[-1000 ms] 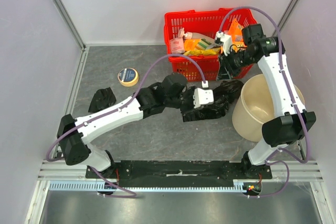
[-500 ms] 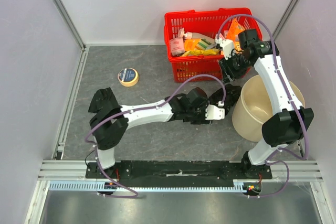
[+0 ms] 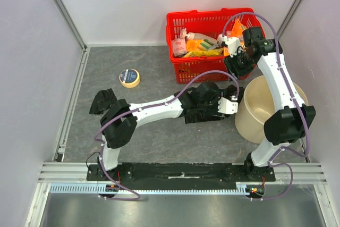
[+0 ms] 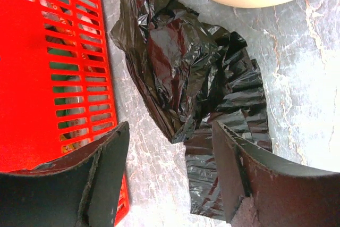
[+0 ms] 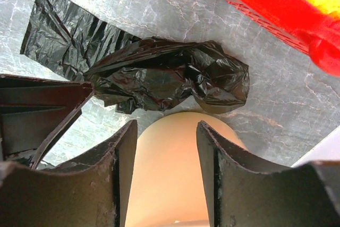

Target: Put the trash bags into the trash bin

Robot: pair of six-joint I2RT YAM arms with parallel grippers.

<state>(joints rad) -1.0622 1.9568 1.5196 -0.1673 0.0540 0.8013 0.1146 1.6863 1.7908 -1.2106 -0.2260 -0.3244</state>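
Looking at a grey marbled tabletop [image 3: 159, 62], white walls [image 3: 32, 51]. Small black bag [image 3: 101, 101] far left. Tape roll [image 3: 129, 77] label unreadable. Left gripper [image 4: 167, 142] fingers apart over crumpled trash bag [image 4: 175, 62]: long axis along red basket [image 4: 48, 78], bunched end at upright trash bin [image 3: 255, 118]. Right gripper [image 5: 166, 131] apart, empty, beside bin.

Nothing here can actually be read. The roll of tape [image 3: 129, 77] at the left of the overhead view has a dark round label in its middle, but the print is too small to make out. The packets [image 3: 199, 43] in the red basket [image 3: 183, 73] at the top carry coloured printing, likewise illegible
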